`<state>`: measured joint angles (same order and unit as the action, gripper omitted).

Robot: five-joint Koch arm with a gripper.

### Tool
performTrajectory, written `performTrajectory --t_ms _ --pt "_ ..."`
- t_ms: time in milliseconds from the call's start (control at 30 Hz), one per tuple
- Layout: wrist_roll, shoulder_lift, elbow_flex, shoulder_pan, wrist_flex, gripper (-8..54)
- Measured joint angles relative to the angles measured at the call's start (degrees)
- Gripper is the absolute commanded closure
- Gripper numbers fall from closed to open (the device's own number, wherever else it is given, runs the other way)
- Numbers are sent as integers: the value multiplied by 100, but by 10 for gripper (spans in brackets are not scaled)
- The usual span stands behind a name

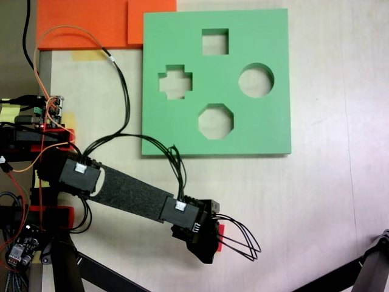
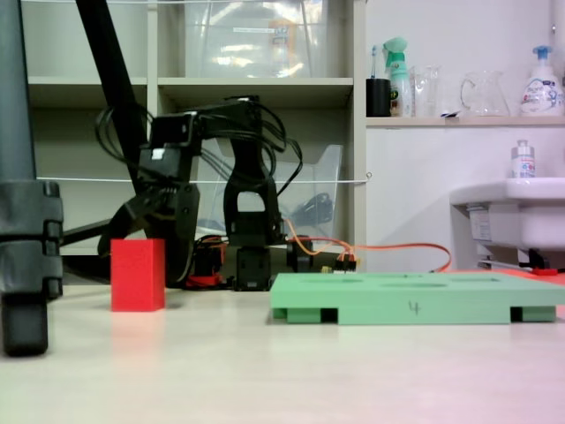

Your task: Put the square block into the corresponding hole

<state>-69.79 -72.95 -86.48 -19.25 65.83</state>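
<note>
Fixed views put the gripper right over the square block, well apart from the green board. Whether its jaws have closed can't be told, so this looks like the grasp step. Next comes lifting and carrying it to the square hole.

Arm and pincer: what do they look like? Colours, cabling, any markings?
Black arm: boxy black servos with small white connectors, a flat textured black link between them. Thin black cables loop along it. The pincer is black. Base has red brackets. No markings legible.

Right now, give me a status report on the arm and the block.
Gripper down at the red cube, grip unconfirmed. Cube upright on the table, off the green board. Square hole open, nothing blocking it.
</note>
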Motion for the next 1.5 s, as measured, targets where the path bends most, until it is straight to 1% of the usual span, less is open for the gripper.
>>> performTrajectory --t_ms 33,167,367,433,500,567,667,800,967,1000,1067,1133,1167,1300,1367,1500 --pt "-26 88 26 18 -9 101" --pt "-220 211 202 44 -35 150" --pt "-387 352 272 26 272 163" --pt "-387 387 308 79 492 188" --pt "-378 360 316 123 738 195" --pt "-378 211 334 141 1134 239" --pt "-457 -97 360 202 1863 272" --pt "-782 -563 413 396 2733 272" --pt "-800 -1274 413 747 2900 275" --pt "-905 -1512 431 923 2909 289" --pt "-1327 -1872 562 1389 2944 289" --pt "-2048 -2127 967 2197 2997 288" --pt "-2505 -2145 1160 2663 3015 288" --pt "-3797 -2057 1468 4184 2944 288" --pt "-4491 -1819 1652 4808 2821 288" --pt "-5221 -914 2716 5581 2733 288"
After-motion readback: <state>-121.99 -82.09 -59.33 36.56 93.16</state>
